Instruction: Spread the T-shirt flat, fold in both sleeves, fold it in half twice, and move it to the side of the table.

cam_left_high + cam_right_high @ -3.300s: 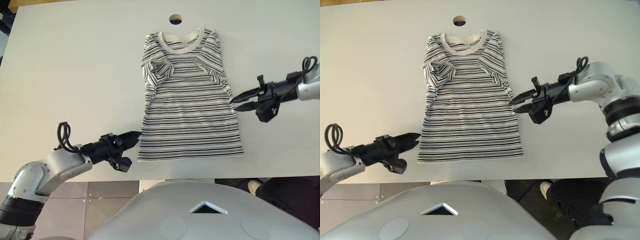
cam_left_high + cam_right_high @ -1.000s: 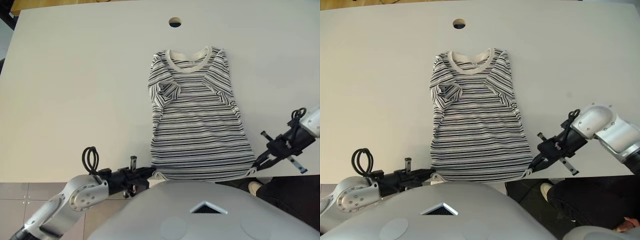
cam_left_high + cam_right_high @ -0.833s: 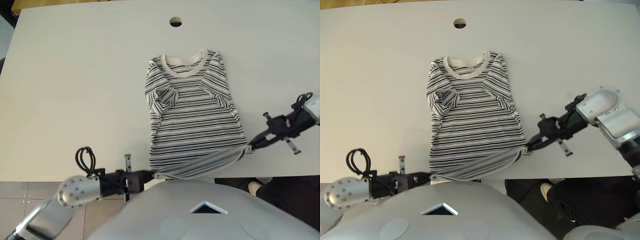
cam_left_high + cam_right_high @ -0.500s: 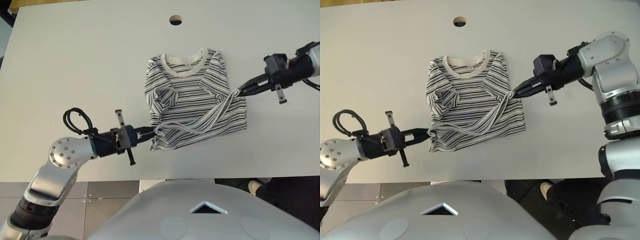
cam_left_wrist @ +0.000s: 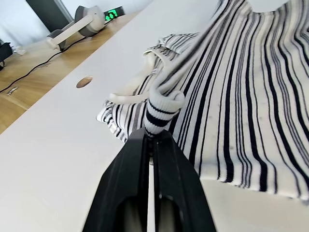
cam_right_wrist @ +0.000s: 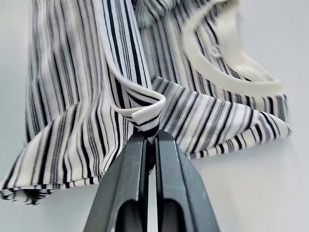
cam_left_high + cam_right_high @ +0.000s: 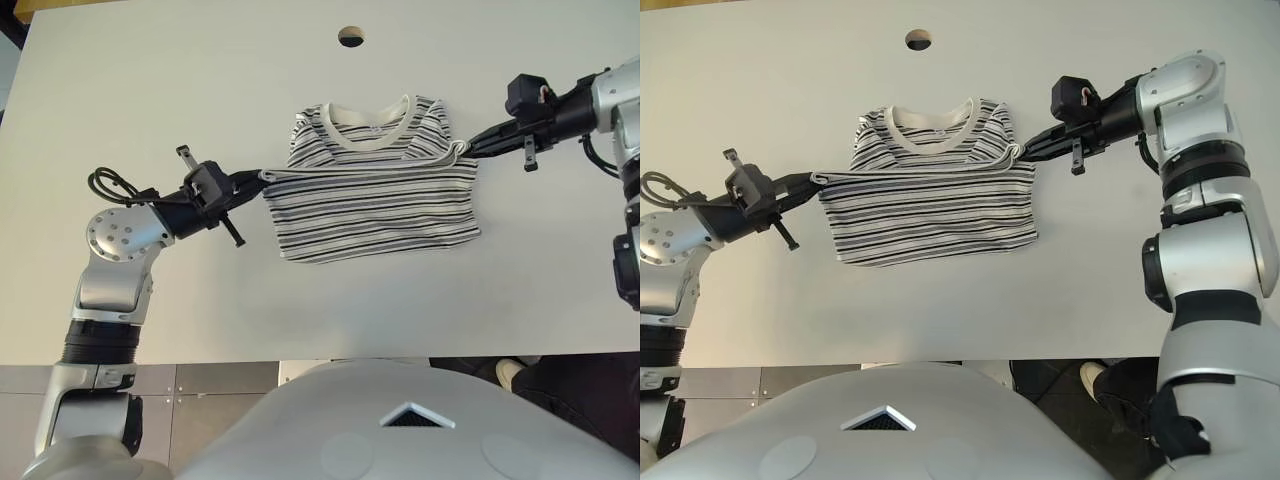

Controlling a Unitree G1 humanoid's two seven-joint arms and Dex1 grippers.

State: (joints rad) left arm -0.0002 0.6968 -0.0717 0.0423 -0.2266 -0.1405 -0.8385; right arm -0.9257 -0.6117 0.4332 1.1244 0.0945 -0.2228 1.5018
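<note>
If the left gripper (image 7: 260, 177) and right gripper (image 7: 470, 149), each pinching the black-and-white striped cloth T-shirt (image 7: 375, 205), pull unevenly, the fold could land crooked.

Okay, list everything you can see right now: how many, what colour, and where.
T-shirt: one, black-and-white striped, cream collar; mid-table, lower half folded up toward the collar.
Table: one, white, under the shirt.
Hole: one, dark, in the tabletop beyond the collar.
Headphones: one pair, light grey, on the wooden desk beyond the table.
Left gripper: one, black, jaws shut on the hem's left corner.
Right gripper: one, black, jaws shut on the hem's right corner.
</note>
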